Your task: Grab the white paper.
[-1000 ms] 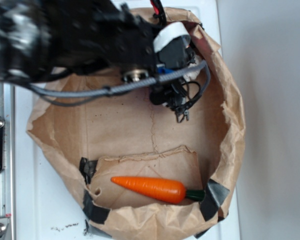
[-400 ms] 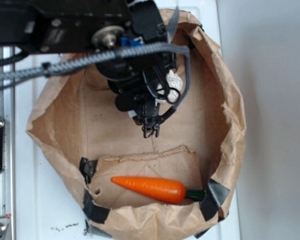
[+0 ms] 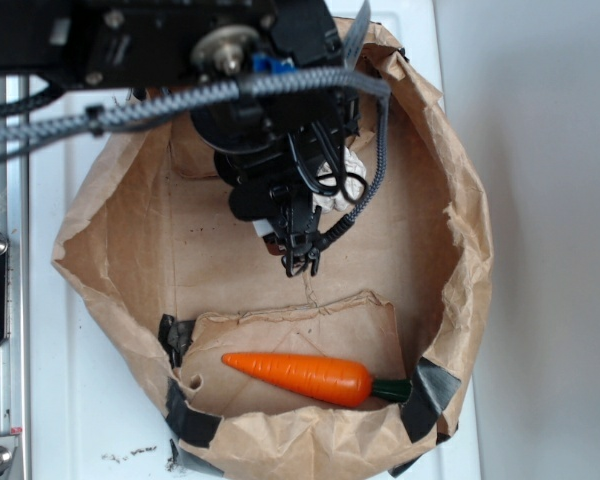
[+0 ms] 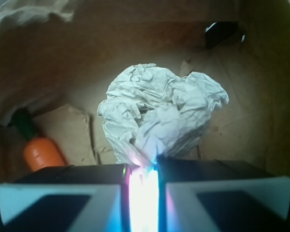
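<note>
Grasp step: the pincer (image 4: 144, 181), its fingers nearly clenched with only a slit between them and grasping the white paper, is hanging inside the brown bag (image 3: 450, 250); next move probably needs staying shut, then lifting the wad.

We see the black arm reaching in from the upper left of the exterior view, wrist bent downward, cables looping around it. In the wrist view the hand (image 4: 144, 186) has its two fingers (image 4: 63, 193) drawn nearly together, a narrow bright gap between them.
</note>
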Controlling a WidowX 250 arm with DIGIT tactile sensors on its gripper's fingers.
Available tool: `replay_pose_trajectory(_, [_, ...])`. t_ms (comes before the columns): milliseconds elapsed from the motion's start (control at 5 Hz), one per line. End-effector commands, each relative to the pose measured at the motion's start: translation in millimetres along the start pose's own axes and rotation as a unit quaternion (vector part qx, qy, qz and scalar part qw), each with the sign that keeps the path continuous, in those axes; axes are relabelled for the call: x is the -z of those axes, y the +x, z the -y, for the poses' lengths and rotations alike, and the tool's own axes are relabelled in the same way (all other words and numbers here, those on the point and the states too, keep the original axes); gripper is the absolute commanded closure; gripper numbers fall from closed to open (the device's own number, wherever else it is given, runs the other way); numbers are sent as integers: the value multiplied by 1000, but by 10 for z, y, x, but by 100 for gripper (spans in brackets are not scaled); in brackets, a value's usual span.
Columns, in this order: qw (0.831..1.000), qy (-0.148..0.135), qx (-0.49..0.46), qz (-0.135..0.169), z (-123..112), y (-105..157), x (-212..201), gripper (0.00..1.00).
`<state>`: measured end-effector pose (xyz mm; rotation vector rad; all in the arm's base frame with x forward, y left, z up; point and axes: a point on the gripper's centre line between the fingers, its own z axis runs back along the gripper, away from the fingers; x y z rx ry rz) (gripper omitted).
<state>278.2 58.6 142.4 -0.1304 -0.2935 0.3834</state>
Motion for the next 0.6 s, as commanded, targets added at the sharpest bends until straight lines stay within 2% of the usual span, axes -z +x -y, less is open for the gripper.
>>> replay_pose_trajectory(0, [993, 24, 95, -72, 232, -41, -383, 100])
replay_pose_trajectory(200, [992, 17, 110, -56, 254, -154, -399, 100])
replay_pose_trajectory(400, [993, 32, 114, -30, 248, -186, -389, 100])
